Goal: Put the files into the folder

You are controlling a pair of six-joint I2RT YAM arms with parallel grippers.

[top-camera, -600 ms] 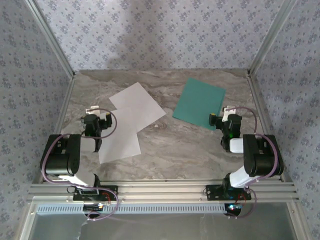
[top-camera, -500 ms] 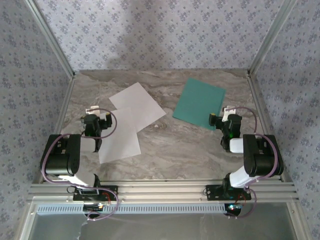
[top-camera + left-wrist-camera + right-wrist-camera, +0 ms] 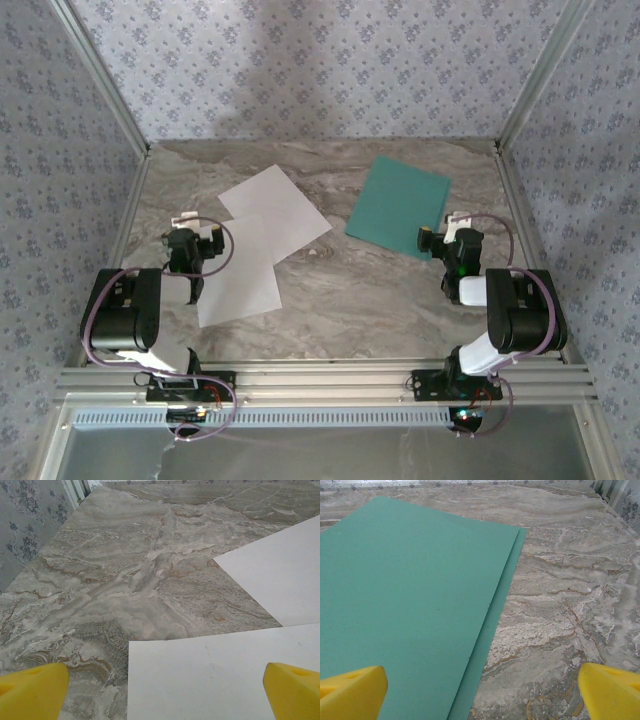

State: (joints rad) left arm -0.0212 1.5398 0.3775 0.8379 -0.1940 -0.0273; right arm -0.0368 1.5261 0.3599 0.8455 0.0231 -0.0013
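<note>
We look down on a grey marble table (image 3: 370,290) with two robot arms at its near edge. The files lie flat on the left half, only just apart from the folder. They are two white sheets: the far sheet (image 3: 275,205) is turned at an angle toward the middle, and the near sheet (image 3: 240,275) overlaps its near corner and reaches toward the near left corner. The teal folder (image 3: 400,207) lies closed and tilted on the far right part of the table.

The left gripper (image 3: 162,692) is low over the near sheet's left edge. Its yellow fingertips (image 3: 32,690) are spread wide and grasp nothing. One tip is above bare marble, the other above paper.

The right gripper (image 3: 481,692) is over the folder's near right edge. It too is released, with its jaws wide apart and nothing between them.
</note>
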